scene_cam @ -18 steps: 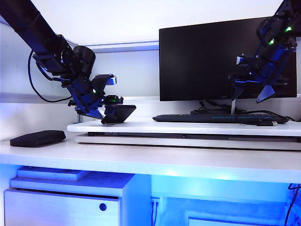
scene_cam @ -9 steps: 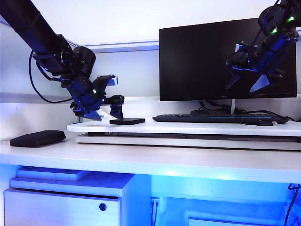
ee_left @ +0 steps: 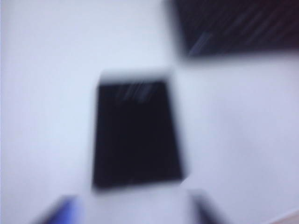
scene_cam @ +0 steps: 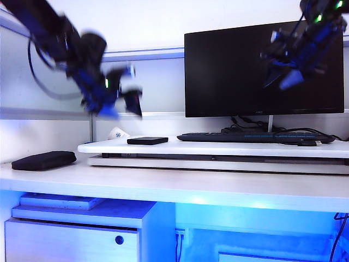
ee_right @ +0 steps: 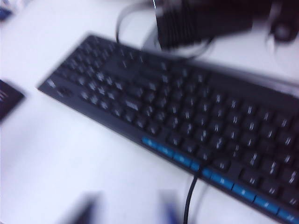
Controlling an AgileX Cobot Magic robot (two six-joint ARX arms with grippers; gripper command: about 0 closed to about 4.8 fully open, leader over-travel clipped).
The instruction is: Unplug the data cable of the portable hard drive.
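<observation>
1. The portable hard drive, a small flat matte black box (scene_cam: pixel 147 140), was lying flat on the white raised shelf (scene_cam: pixel 218 147), just left of the long black keyboard (scene_cam: pixel 245 137). A second before, it was tilted up in the left gripper's jaws; half a second before, it was already set down.
2. No cord showed at the drive in any view, so I'd guess the unplugging was done. The thin black data cable (ee_right: pixel 189 198) seemed to trail off by the keyboard's front edge.
3. The left gripper (scene_cam: pixel 121 103) had lifted clear above the drive, holding nothing. Way too blurry, but its fingers were mostly open.
4. The right gripper (scene_cam: pixel 286 76) had risen in front of the big black monitor (scene_cam: pixel 262 68), also empty, jaws nearly half open.
5. The black padded cushion (scene_cam: pixel 43 160) stayed put on the lower desk.
</observation>
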